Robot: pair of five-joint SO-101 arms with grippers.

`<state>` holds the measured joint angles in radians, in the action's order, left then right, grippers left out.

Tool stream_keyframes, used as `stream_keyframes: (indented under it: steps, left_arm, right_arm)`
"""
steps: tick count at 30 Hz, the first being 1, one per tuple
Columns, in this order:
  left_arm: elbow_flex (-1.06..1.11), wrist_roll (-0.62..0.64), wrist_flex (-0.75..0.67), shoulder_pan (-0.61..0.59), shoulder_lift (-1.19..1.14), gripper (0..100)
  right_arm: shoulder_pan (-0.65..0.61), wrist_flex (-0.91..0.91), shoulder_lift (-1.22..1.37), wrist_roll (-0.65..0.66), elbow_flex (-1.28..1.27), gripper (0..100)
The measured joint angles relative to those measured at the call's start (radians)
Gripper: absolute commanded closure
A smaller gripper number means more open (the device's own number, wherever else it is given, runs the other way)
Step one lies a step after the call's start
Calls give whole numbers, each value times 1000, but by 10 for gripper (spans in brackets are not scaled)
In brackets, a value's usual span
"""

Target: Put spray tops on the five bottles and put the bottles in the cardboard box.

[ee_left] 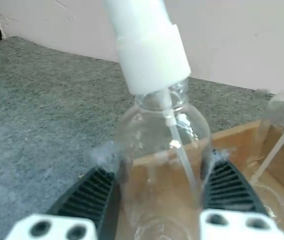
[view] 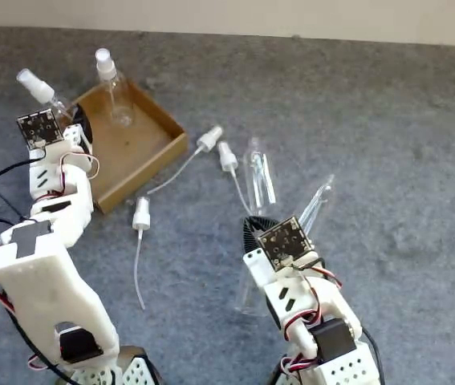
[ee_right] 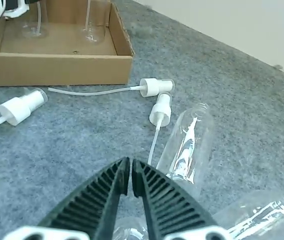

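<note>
A grey felt-like table (view: 387,120) runs back to a pale wall. At its far left corner sits the cardboard box (view: 151,172), with one capped bottle (view: 113,84) standing inside. The left gripper (ee_left: 157,190) has its fingers clamped on a second capped bottle (ee_left: 157,135), upright over the box's edge and inner floor, so lowering and releasing looks like the next step. The right gripper (ee_right: 130,167), fingers almost closed on nothing, hovers nearest an uncapped bottle (ee_right: 187,145), which lies just ahead and slightly aside, long axis pointing away, beside a loose spray top (ee_right: 161,110).
</note>
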<state>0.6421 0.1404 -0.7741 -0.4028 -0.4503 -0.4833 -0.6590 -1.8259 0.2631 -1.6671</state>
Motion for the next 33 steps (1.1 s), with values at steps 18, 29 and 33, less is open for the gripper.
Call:
stream_keyframes:
  steps: [18,29,33]
  left_arm:
    - [0,0,0,0,0,814]
    - [0,-57,0,0,0,814]
    - [0,-72,0,0,0,813]
  right_arm:
    - [0,0,0,0,0,986]
    - [0,0,0,0,0,986]
    - [0,0,0,3,0,986]
